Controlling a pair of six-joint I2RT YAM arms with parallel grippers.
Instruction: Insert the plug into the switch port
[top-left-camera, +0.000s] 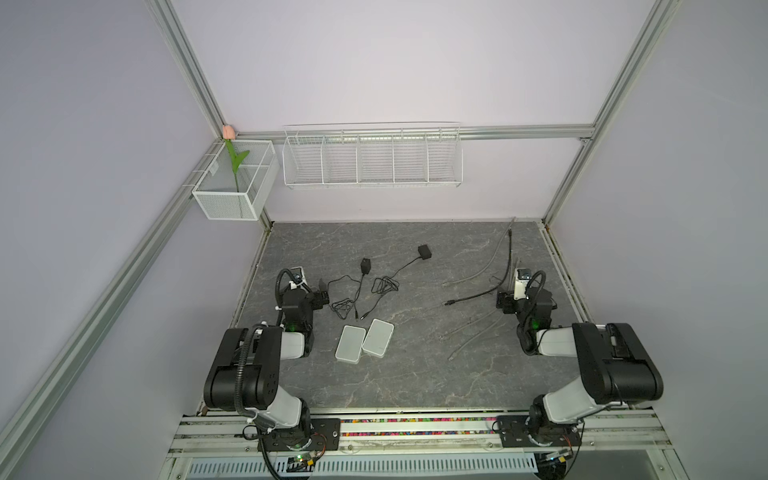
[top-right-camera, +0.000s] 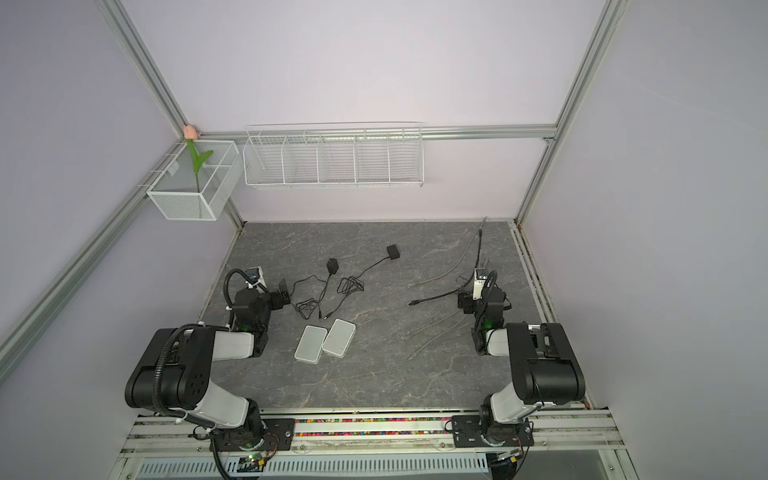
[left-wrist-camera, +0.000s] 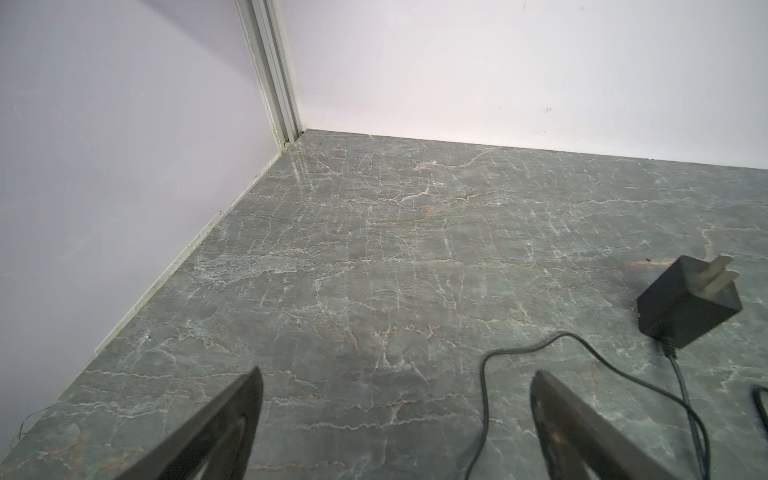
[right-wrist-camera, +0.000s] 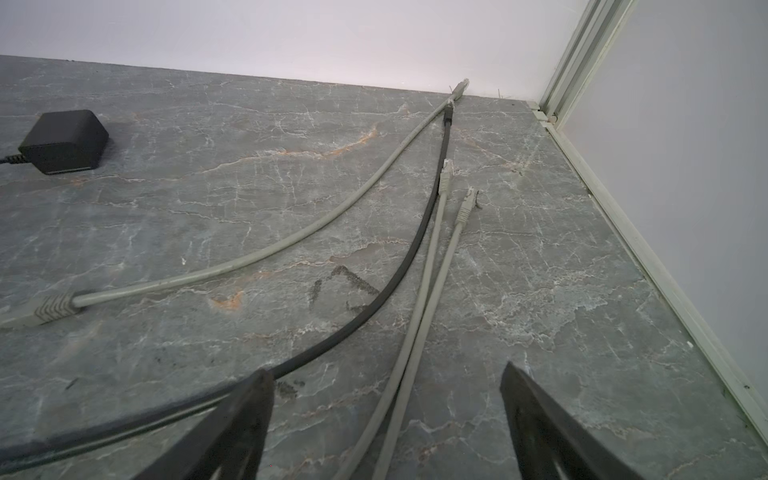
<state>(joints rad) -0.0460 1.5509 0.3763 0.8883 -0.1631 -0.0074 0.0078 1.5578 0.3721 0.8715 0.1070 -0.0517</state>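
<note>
Two white switches (top-left-camera: 351, 344) (top-left-camera: 378, 337) lie side by side at the table's middle in both top views (top-right-camera: 310, 342); their ports do not show. Just behind them lie the small plugs (top-left-camera: 360, 318) of two thin black leads running from black adapters (top-left-camera: 365, 265) (top-left-camera: 424, 252). My left gripper (top-left-camera: 322, 292) (left-wrist-camera: 398, 372) stands open left of those leads, one thin lead (left-wrist-camera: 484, 374) lying between its fingers. My right gripper (top-left-camera: 503, 301) (right-wrist-camera: 387, 369) stands open over two grey network cables (right-wrist-camera: 419, 316), beside a black one (right-wrist-camera: 415, 249) whose plug (top-left-camera: 449, 302) points to the middle.
Another grey network cable (top-left-camera: 473, 274) curves across the right half, and more grey ones (top-left-camera: 469, 340) lie nearer the front. One adapter (left-wrist-camera: 690, 305) lies prongs up near the left gripper. A wire shelf (top-left-camera: 372, 156) and a mesh basket (top-left-camera: 232, 187) hang on the back walls.
</note>
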